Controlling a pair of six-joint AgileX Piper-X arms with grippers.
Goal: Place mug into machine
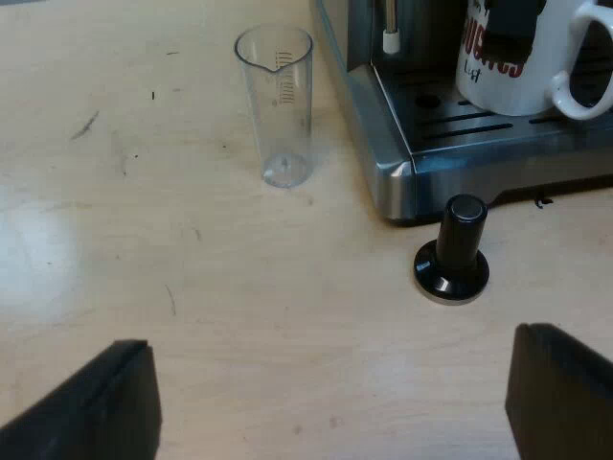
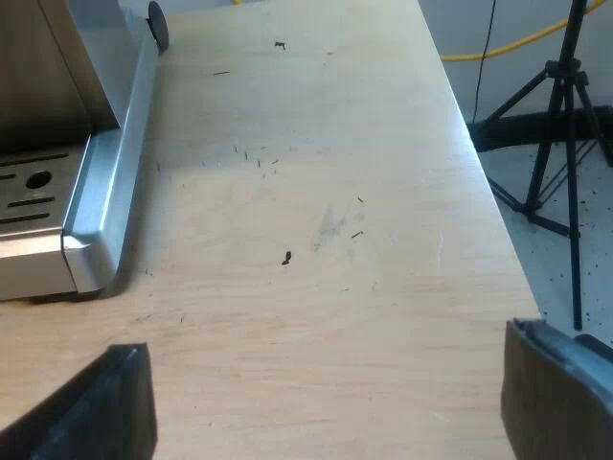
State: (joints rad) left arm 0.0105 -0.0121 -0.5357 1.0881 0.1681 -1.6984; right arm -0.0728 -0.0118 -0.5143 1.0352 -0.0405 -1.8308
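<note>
mug (image 1: 522, 57) is already sitting on the machine's (image 1: 356, 86) tray (image 1: 460, 123) so looks done to me, left gripper (image 1: 330, 383) and right gripper (image 2: 328, 383) both wide open, holding nothing

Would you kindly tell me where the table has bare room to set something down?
Bare wood lies between the measuring glass and my left gripper, and between the machine and the table edge. Crowded: the tamper at the machine's corner, the mug on its tray.

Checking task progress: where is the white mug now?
In the left wrist view, the white ceramic mug stands on the steel espresso machine's drip tray.
</note>
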